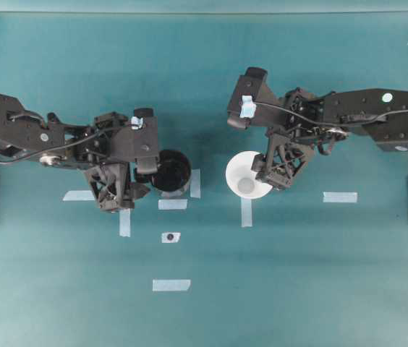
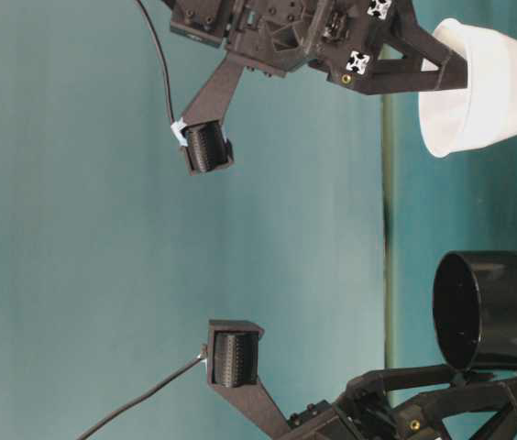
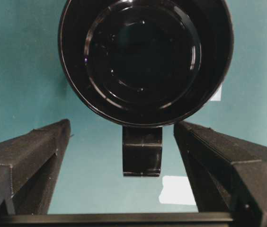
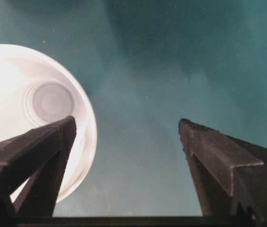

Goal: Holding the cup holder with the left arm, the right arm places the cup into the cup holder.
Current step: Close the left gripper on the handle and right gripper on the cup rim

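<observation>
the left gripper (image 3: 143,156) is filling the bottom of its wrist view, two black fingers (image 3: 24,161) standing spread wide with nothing between them but the short tab handle (image 3: 142,151) of the cup holder (image 3: 145,59). the tab is pointing back into the gap, touching neither finger. the holder is sitting upright on the teal table (image 1: 204,72), glossy black, its mouth open, just beyond the fingertips. from overhead the left arm (image 1: 52,137) is reaching in from the left edge, its gripper just beside the holder's left side, and whether anything touches there is hard to tell, black against black.

over on the right, the right gripper (image 4: 126,156) is also gaping wide and gripping nothing. the cup (image 4: 34,109) is standing white and upright, and the near finger is lying across its rim in the wrist view; contact or not, i cannot tell. overhead, the right arm (image 1: 349,112) is hanging over the cup's right edge, hiding part of the rim. cup and holder are standing apart, a pale tape strip (image 1: 195,183) lying between them, more strips scattered on the table.
</observation>
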Action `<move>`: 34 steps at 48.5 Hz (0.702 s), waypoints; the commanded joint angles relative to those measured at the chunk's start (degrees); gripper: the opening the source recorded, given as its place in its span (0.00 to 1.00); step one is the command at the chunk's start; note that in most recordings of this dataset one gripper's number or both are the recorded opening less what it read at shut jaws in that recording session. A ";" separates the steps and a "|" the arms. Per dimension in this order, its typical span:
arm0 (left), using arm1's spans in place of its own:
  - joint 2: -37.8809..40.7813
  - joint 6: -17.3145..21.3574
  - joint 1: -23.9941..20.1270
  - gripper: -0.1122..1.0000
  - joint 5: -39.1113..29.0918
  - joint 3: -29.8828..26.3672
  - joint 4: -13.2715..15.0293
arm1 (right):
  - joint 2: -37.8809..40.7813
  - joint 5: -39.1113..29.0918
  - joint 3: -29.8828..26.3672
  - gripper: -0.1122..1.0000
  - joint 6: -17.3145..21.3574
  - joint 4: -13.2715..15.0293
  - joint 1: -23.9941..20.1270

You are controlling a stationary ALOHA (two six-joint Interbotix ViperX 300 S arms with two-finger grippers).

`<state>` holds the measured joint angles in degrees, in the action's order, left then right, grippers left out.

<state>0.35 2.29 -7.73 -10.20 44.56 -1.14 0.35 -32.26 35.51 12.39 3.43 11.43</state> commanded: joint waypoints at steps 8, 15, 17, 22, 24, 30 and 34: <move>-0.79 0.00 -0.09 0.95 0.18 -1.14 -0.18 | -0.44 0.88 -1.32 0.93 -0.35 0.09 0.18; -0.62 0.00 -0.09 0.95 0.18 -1.14 -0.09 | 0.26 1.32 -1.49 0.93 -0.35 0.09 0.18; -0.62 0.00 -0.09 0.95 0.18 -1.05 -0.09 | 0.44 1.32 -1.67 0.93 -0.26 0.09 0.18; -0.26 0.00 -0.09 0.95 0.26 -1.14 -0.09 | 0.70 1.32 -1.85 0.93 -0.35 0.09 0.18; -0.18 0.00 -0.09 0.95 0.18 -1.14 -0.18 | 0.70 1.32 -1.93 0.93 -0.35 0.09 0.18; -0.18 0.00 -0.09 0.94 0.26 -1.14 -0.09 | 0.70 1.32 -1.93 0.93 -0.35 0.09 0.18; -0.18 0.00 -0.09 0.94 0.18 -1.14 -0.18 | 0.70 1.32 -1.93 0.93 -0.35 0.09 0.18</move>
<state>0.88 2.29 -7.65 -10.20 44.47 -1.14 2.55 -31.29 34.72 12.39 3.43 11.51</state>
